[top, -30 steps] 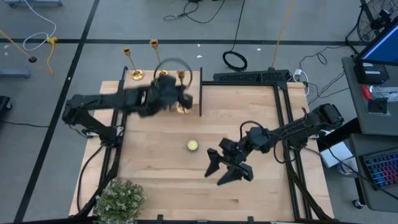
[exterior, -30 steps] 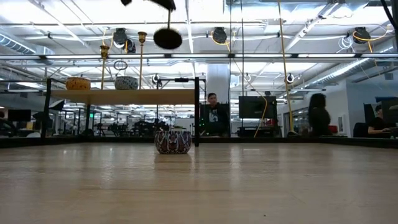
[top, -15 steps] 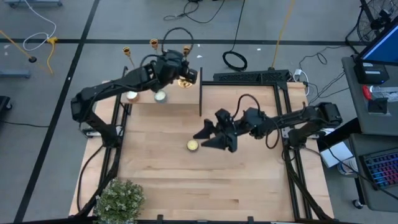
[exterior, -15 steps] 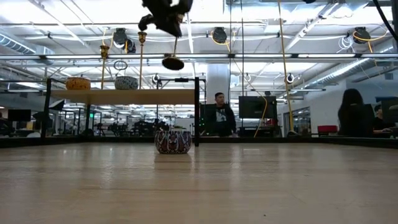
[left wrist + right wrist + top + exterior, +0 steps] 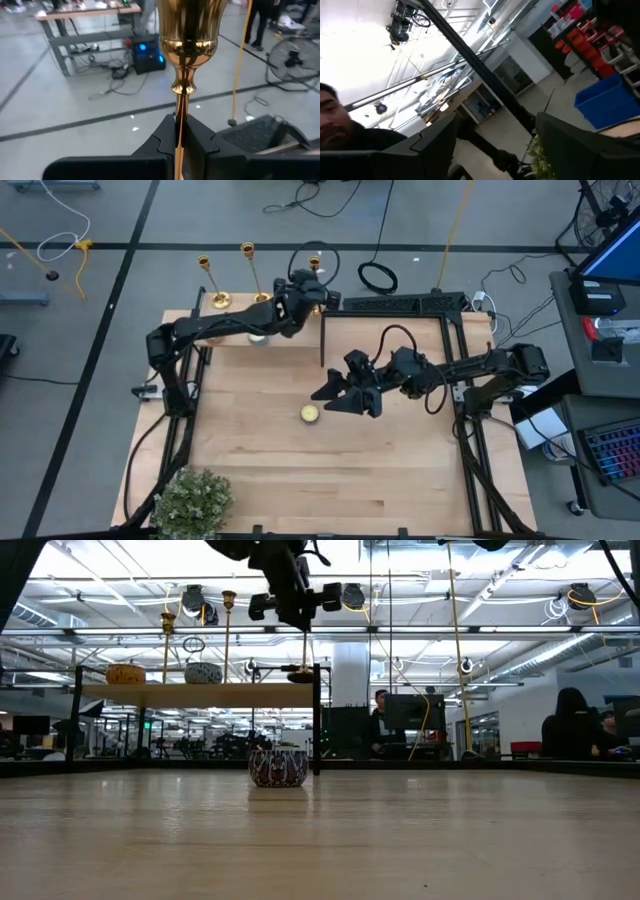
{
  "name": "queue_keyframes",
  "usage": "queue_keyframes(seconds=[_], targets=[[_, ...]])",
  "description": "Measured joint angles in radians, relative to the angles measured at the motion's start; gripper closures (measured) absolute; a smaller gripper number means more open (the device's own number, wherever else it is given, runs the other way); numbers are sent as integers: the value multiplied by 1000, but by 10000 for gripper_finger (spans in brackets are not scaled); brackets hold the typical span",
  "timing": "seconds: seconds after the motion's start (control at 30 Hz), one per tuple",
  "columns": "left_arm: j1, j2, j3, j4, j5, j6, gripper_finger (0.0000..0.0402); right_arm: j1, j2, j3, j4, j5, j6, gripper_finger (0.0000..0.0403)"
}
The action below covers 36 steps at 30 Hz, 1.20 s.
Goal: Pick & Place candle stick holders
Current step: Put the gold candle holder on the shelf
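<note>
Two gold candle stick holders (image 5: 212, 282) (image 5: 254, 272) stand on their round bases on the shelf (image 5: 195, 694) beyond the table's far left edge. A third gold candle stick holder (image 5: 304, 648) is in my left gripper (image 5: 303, 288), which is shut on it by the shelf's right end. Its cup (image 5: 187, 25) is on top and its round base (image 5: 300, 673) is close above the shelf. My right gripper (image 5: 333, 393) hovers open over mid-table, tilted upward, beside a yellow tealight (image 5: 310, 413). My left gripper pinches the thin stem (image 5: 179, 107) between its two fingers, a little below the cup. The fingers come in roughly level from the table's left side and lie across the stem. The holder is upright; whether its base touches the shelf I cannot tell.
A dark upright post (image 5: 322, 340) stands at the far edge beside the held holder. A patterned tin (image 5: 278, 767) sits on the table below the shelf, and two round candles (image 5: 125, 673) (image 5: 203, 672) rest on it. A potted plant (image 5: 190, 500) fills the near left corner.
My left gripper has carried the candle stick holder from above the table's far left part toward the far edge and rightward along the shelf, sinking; the base has dropped nearly to shelf height. My right gripper has moved from the near right toward the table's middle, then held still.
</note>
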Motion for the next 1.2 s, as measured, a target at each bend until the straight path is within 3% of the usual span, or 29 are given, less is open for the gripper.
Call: queue_keyframes(seconds=[0.13, 0.37, 0.57, 0.83, 1.2], targets=[[-6, 22, 0, 77, -59, 67, 386, 2, 0, 0, 0, -36, 29, 138], [10, 22, 0, 74, -151, 77, 386, 17, 0, 0, 0, -106, 64, 138], [51, 22, -1, 57, -91, -11, 386, 28, 0, 0, 0, -128, 68, 138], [81, 4, -119, 136, -72, -85, 386, 40, 0, 0, 0, -151, 72, 138], [67, -7, -156, 201, -80, 0, 386, 42, 0, 0, 0, -151, 68, 138]])
